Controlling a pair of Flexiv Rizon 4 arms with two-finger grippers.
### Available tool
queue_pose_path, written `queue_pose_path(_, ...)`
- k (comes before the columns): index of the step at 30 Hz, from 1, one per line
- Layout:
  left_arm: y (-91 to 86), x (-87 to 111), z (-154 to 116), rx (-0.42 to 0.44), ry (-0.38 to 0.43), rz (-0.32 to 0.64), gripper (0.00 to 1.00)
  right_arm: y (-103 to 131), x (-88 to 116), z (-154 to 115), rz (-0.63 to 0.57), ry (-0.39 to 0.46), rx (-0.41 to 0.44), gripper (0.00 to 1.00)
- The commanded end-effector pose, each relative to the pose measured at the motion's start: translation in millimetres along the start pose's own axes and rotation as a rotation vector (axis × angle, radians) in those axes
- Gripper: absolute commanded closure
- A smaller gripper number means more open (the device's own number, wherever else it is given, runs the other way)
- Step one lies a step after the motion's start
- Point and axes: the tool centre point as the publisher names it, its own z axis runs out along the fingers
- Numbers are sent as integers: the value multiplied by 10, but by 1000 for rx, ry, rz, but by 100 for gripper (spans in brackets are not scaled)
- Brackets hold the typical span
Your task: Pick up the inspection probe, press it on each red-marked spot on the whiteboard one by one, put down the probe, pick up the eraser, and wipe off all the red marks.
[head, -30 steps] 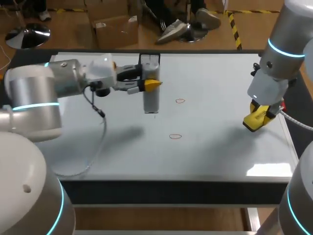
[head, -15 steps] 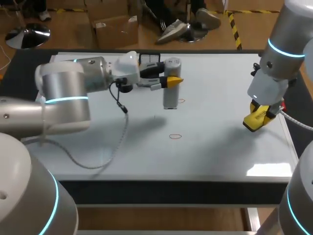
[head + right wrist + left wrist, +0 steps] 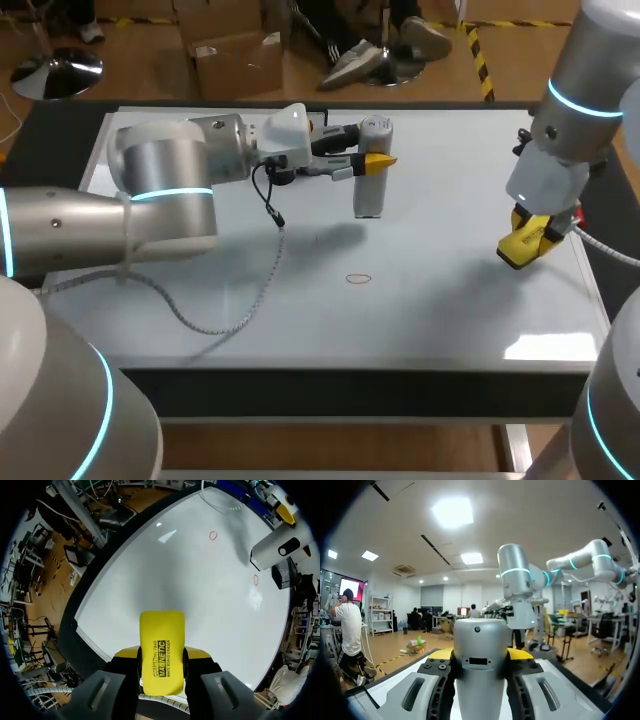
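From above, the left gripper (image 3: pixel 375 160) grips the tall grey round probe (image 3: pixel 369 195) upright above the shiny whiteboard (image 3: pixel 450 320); its wrist view shows both fingers (image 3: pixel 437 690) hugging it; the right wrist view shows the right gripper (image 3: pixel 161 656) pinching a yellow block eraser (image 3: pixel 161 630) over the board.

This is looking like a robotics lab: other robot arms (image 3: pixel 590 560) are standing on benches across an open hall, ceiling light panels (image 3: pixel 452 511) are glowing overhead, and yellow-black hazard tape (image 3: pixel 480 55) is running along the wooden floor (image 3: pixel 150 60) near cardboard boxes (image 3: pixel 225 55).
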Motion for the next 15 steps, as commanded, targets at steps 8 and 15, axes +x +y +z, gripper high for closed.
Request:
queue_pose_path(8,175,-275,115,7,27,-7,100,-5,-3,-3,-1,2,2,100)
queue_pose_path(15,262,-340,121,8,28,-16,100,-5,-3,-3,-1,2,2,100)
